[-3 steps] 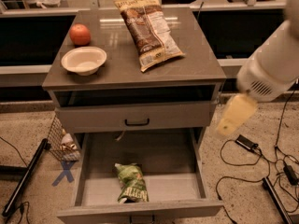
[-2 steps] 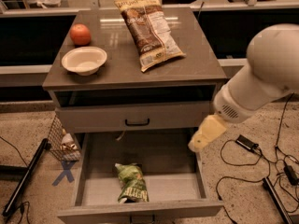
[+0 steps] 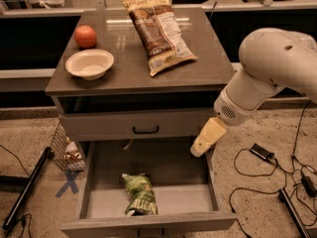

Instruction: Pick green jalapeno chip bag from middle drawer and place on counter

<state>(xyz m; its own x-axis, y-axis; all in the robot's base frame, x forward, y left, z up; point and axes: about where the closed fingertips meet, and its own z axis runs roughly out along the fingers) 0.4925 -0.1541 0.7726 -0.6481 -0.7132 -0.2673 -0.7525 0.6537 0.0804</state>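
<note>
The green jalapeno chip bag [image 3: 140, 195] lies crumpled on the light grey floor of the open middle drawer [image 3: 183, 198], left of centre and near the plain front. My gripper [image 3: 207, 137], a cream tip on the big white arm [image 3: 267, 68], hangs over the drawer's right rear corner, above and to the right of the bag and apart from it. It holds nothing that I can see. The glossy grey-brown counter [image 3: 119, 66] tops the cabinet.
On the counter lie a large brown-and-white chip bag [image 3: 161, 31], a white bowl [image 3: 89, 63] and a red-orange fruit [image 3: 85, 36]. A shut drawer front with a black handle [image 3: 145, 130] sits above the open drawer. Cables [image 3: 265, 155] trail at right; a wire basket [image 3: 67, 150] stands at left.
The arm has swung left and down, bringing the gripper from beside the cabinet's right side to over the drawer's right rear corner. The bag has not moved.
</note>
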